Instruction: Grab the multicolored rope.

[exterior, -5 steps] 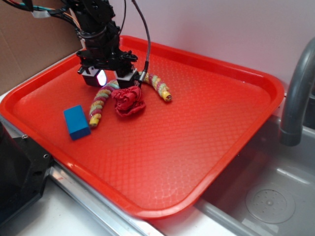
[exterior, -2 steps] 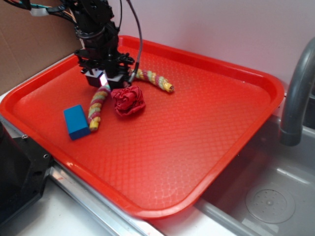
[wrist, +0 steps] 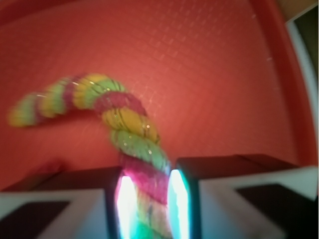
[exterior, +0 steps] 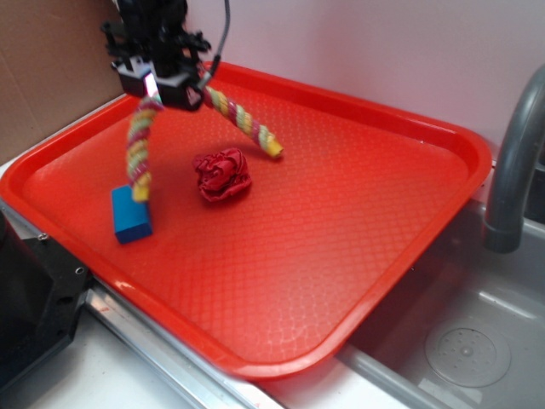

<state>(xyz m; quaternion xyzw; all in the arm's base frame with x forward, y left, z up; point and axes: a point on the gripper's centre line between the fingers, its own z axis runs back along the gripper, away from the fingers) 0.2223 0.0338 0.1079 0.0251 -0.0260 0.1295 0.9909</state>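
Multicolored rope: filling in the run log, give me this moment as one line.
gripper: shut on multicolored rope | rope: lifted, both ends hanging | red cloth ball, blue block: on red tray

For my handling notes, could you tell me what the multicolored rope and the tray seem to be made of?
The multicolored rope, clamped in the hand, looks like soft twisted cloth: matte braided strands, both ends drooping limply. The tray looks like hard red plastic: molded raised rim, fine diamond-textured surface with slight sheen.

multicolored rope [exterior: 136, 149]: twisted cloth | tray [exterior: 358, 221]: glossy textured plastic | faucet [exterior: 511, 162]: matt metal
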